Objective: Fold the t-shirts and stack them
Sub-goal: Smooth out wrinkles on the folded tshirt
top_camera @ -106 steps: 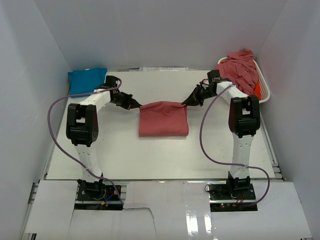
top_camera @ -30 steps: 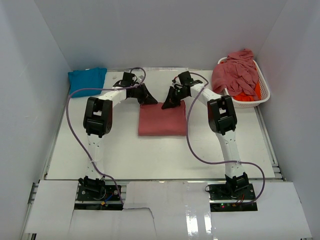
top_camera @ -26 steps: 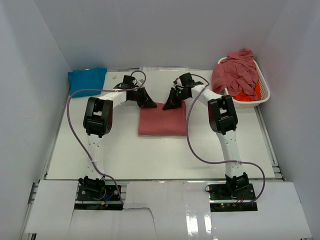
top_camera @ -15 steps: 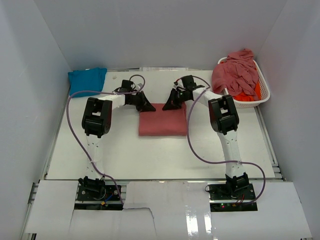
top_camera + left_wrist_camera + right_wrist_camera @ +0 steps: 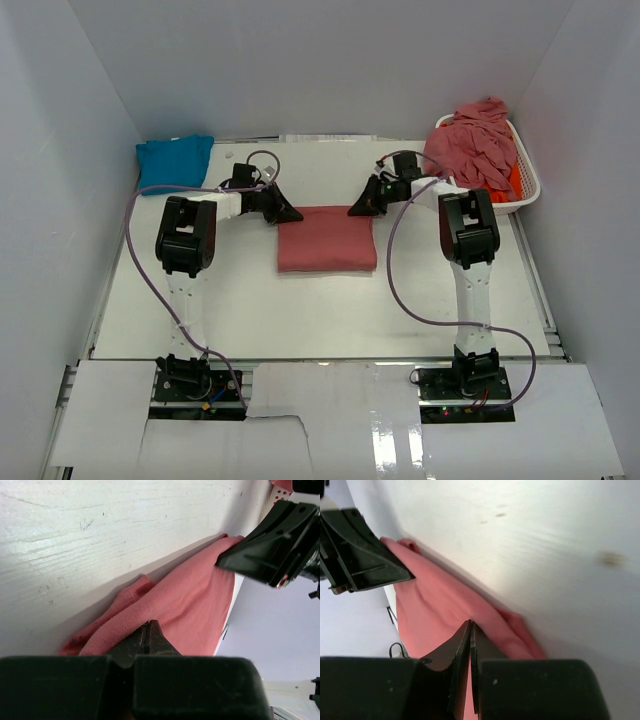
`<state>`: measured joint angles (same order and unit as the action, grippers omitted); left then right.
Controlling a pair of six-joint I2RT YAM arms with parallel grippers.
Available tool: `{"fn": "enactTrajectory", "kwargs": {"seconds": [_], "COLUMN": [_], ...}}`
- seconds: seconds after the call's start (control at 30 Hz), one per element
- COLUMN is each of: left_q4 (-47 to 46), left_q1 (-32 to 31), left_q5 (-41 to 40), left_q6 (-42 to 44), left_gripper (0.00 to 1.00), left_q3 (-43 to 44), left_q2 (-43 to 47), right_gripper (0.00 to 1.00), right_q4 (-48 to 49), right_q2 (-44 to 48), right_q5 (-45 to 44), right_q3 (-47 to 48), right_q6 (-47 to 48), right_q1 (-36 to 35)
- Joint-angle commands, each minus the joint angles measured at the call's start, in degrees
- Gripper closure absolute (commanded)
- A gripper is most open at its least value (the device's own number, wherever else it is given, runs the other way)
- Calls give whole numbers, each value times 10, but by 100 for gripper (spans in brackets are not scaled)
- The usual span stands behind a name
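The red t-shirt (image 5: 327, 245) is soft, light and floppy, so grab it by its corners. The left gripper (image 5: 296, 215) and right gripper (image 5: 353, 210) are both squeezed tight at its far edge.

Bright even light, soft shadows, glare at near edge, wrist views slightly soft

Fig. Clearance around the fingers. The folded rose-red t-shirt (image 5: 327, 240) is filling the desk (image 5: 250, 300) between the left fingers (image 5: 285, 211) and the right fingers (image 5: 362, 206). Outboard of the right fingers, a white basket (image 5: 530, 182) of heaped shirts (image 5: 475, 140) is blocking passage; outboard of the left fingers, a turquoise t-shirt (image 5: 175, 158) is lying by the wall. Bare desk is lying open on the far side of both.
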<state>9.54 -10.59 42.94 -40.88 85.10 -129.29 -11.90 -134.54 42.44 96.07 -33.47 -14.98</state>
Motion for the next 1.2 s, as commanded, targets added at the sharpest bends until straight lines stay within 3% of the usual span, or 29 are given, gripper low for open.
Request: {"fn": "enactTrajectory", "kwargs": {"seconds": [0.0,0.23,0.4,0.53,0.73,0.93,1.03,1.17], "left_q4": [38,41,93,142,146,83,5,-50], "left_q1": [17,17,15,12,-12,-82,-96,-96], "left_q5": [-79,-76,-73,-67,-49,-44,-43,-40], "left_q6": [23,18,12,11,-10,-52,-96,-109], "left_gripper": [100,100,100,100,100,100,100,100], "left_q3": [-27,-14,33,31,-77,-210,-294,-332], "left_q2": [8,14,98,179,295,359,375,356], "right_gripper": [91,91,92,92,92,92,92,92], "right_q4": [-21,-43,-132,-166,-95,14,62,93], "right_q2": [17,36,74,145,254,286,276,248], "right_q5": [-52,-43,-41,-25,2,14,12,12], "right_q3": [-19,2,81,50,-136,-284,-308,-297], "right_q6": [47,60,79,83,42,-24,-44,-55], "right_q1": [43,52,33,1,-50,-110,-128,-140]}}
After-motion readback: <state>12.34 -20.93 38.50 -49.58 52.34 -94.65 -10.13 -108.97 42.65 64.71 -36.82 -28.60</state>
